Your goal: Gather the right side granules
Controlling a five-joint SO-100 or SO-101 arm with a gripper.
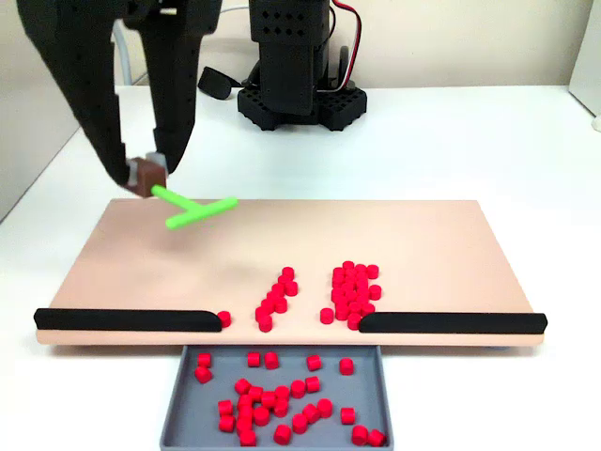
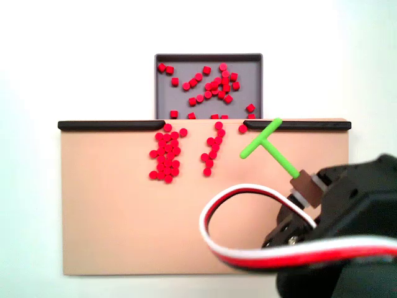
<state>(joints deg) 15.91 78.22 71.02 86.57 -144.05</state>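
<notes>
White table all around, and on it lies a tan board (image 1: 441,244) with two black rails (image 1: 127,319) along one edge and a gap between them. On the board, the right side granules (image 2: 212,148) are a thin, loose line of little red pellets that points toward the gap; in the other fixed view they sit at (image 1: 274,299). Just beside them is a thicker clump of red pellets (image 2: 165,155). Past the gap, a grey tray (image 2: 162,93) holds many more scattered red pellets. The gripper (image 1: 146,174) is clenched on a small brown block that carries a green T-shaped pusher (image 2: 268,144). The pusher hangs off to one side of the thin line, near it but not touching, and looks lifted above the board. I think the arm is pulling away. Later, the pusher should go down behind the thin line, on the side away from the tray, then push it toward the gap without bumping the thick clump.
</notes>
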